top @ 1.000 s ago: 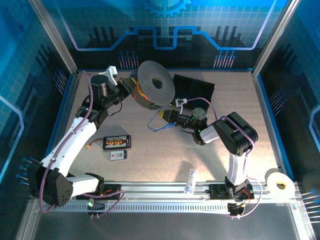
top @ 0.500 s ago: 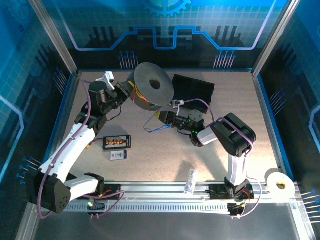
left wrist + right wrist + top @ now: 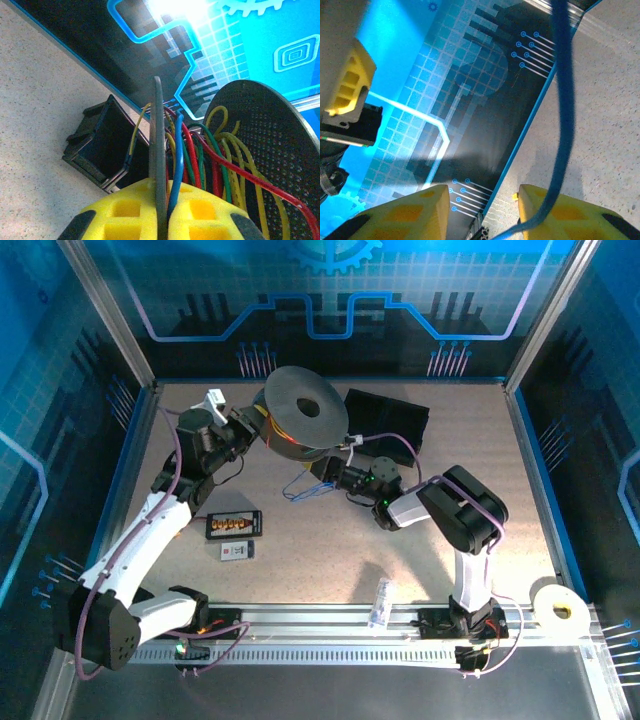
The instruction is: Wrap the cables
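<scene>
Two-handed: left hand [image 3: 161,194] pinches dark grey spool disc [image 3: 158,135] steady for winding; right hand [image 3: 482,205], half-open, touches thin blue cable [image 3: 563,100].

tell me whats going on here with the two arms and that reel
The left gripper is clamped shut on the rim of a grey reel that has coloured cables wound on it. The right gripper is close beside the reel with its jaws open, and a blue cable runs past one finger. Part of that cable trails loose below the reel, not yet wound on.
</scene>
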Controlling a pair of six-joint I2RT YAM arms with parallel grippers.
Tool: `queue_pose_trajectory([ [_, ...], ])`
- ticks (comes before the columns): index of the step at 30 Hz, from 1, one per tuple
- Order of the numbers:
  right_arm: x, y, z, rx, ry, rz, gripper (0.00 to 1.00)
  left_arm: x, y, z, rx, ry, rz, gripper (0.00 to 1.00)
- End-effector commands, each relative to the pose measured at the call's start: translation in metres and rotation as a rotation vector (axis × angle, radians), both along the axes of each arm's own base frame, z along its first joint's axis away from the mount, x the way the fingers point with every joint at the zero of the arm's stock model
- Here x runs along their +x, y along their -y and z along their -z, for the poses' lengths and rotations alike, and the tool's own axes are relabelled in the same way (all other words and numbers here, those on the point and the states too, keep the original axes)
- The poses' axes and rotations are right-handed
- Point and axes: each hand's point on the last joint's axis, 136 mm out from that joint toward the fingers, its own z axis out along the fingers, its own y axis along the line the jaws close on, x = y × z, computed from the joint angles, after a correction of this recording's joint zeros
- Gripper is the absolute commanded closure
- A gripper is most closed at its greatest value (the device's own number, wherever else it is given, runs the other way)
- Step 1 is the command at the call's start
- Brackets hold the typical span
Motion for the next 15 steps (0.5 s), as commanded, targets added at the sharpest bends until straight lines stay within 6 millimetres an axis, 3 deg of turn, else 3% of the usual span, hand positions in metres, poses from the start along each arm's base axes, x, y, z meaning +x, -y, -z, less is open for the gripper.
queue_pose_trajectory([
  [1,0.003,-0.009,0.002,0.015,0.020,0.014,0.62,-0.012,-0.004,-0.073,-0.101,0.218,-0.006,1.00],
  [6,0.002,-0.008,0.002,0.010,0.024,0.025,0.84,-0.014,-0.008,-0.073,-0.089,0.219,-0.027,1.00],
  [8,-0.002,-0.006,0.003,0.003,0.029,0.021,0.98,-0.012,-0.012,-0.072,-0.060,0.220,-0.051,1.00],
  [15,-0.035,-0.006,0.010,-0.033,0.039,-0.107,1.00,0.008,-0.037,-0.070,0.075,0.225,-0.195,1.00],
])
